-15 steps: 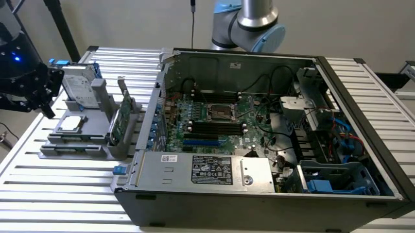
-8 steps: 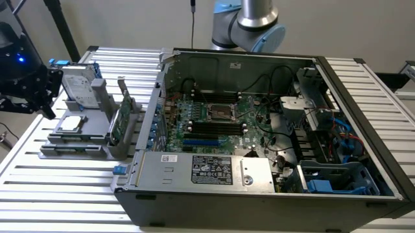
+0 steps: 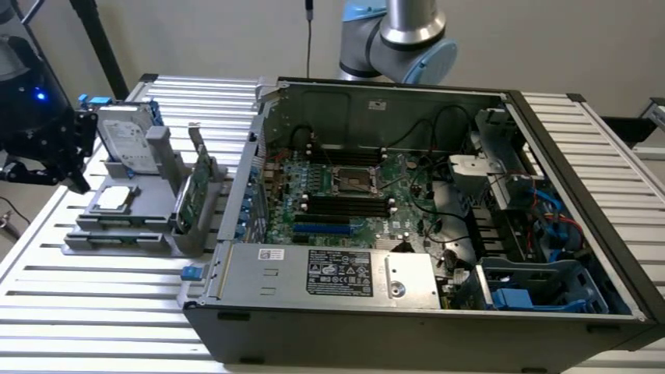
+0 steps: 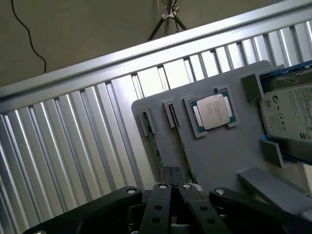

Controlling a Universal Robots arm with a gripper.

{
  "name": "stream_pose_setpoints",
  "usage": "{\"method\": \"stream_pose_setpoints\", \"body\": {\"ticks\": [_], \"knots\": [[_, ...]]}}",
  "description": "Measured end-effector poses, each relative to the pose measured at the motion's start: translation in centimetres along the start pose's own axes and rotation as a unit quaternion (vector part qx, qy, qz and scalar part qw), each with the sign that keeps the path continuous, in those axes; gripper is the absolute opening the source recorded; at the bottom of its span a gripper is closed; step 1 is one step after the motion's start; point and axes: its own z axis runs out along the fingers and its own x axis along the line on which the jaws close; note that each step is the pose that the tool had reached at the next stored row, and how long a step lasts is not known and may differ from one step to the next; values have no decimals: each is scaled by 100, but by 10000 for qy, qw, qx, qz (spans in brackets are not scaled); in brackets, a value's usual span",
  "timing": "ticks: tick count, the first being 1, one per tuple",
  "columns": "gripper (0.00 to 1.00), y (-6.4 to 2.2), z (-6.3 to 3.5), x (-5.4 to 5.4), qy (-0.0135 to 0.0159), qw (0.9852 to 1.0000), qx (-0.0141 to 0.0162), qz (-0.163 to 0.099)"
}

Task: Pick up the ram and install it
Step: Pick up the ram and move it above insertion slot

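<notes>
Black linkage bars of the jaws cross the foreground of the wrist view. The jaws are drawn together at the middle and have hold of nothing. Their tips sit over the near edge of a flat grey plastic parts tray (image 4: 224,156), and how high above it cannot be told.

The tray rests on the ribbed aluminium worktop (image 4: 58,146). It carries a square silver-capped processor chip on a green base (image 4: 213,112) in a shallow pocket. Beside that lies a silver hard drive with a white label (image 4: 287,114). Two narrow slots in the tray hold thin boards seen edge-on, and which of them is the ram cannot be told from this angle.

In the exterior view the tray (image 3: 114,234) lies at the exterior view's left, just beside the open black desktop computer case (image 3: 416,327). The long, narrow green ram stick (image 3: 187,204) stands on its edge in a tray slot along the front side. It is next to a taller green expansion card with a metal bracket (image 3: 205,167). The ram is not yet picked up.

Inside the case, the green motherboard (image 3: 359,183) faces upward with its black and blue memory slots (image 3: 348,206) near the middle. A silver power supply box with a dark label (image 3: 332,273) sits along the front wall. The grey-and-blue robot arm joint (image 3: 406,31) rises behind the case.
</notes>
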Motion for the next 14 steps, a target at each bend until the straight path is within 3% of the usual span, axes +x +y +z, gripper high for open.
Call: {"method": "stream_pose_setpoints", "body": {"ticks": [5, 10, 14], "knots": [[11, -1, 22, 0, 18, 9990, 0, -454], [11, -2, 53, 0, 34, 9961, 6, -886], [11, -21, 96, -5, 49, 9943, 9, -1065]]}}
